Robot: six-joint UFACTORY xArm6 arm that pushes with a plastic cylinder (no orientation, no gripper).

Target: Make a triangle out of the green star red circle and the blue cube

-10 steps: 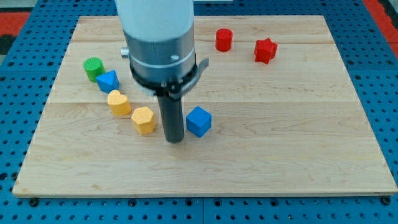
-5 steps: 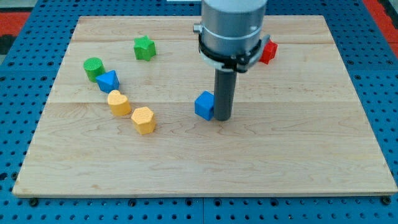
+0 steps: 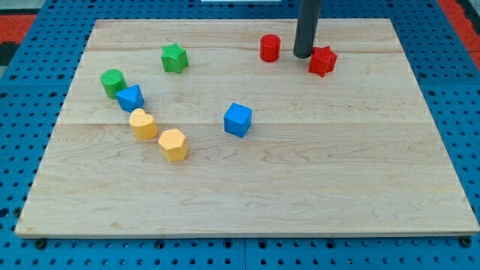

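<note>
The green star (image 3: 174,58) lies at the upper left of the wooden board (image 3: 352,172). The red circle (image 3: 270,48), a short cylinder, stands at the upper middle. The blue cube (image 3: 238,119) sits near the board's middle. My tip (image 3: 303,55) is down at the view's top, between the red circle on its left and a red star (image 3: 321,61) on its right, close to the star. It is far from the blue cube and the green star.
A green cylinder (image 3: 113,82) and a second small blue block (image 3: 130,97) touch at the left. A yellow heart (image 3: 142,124) and a yellow hexagon (image 3: 172,144) lie below them.
My tip moved from left of the blue cube to its right, then up to the view's top between the red blocks. The blue cube shifted a little toward the view's top.
</note>
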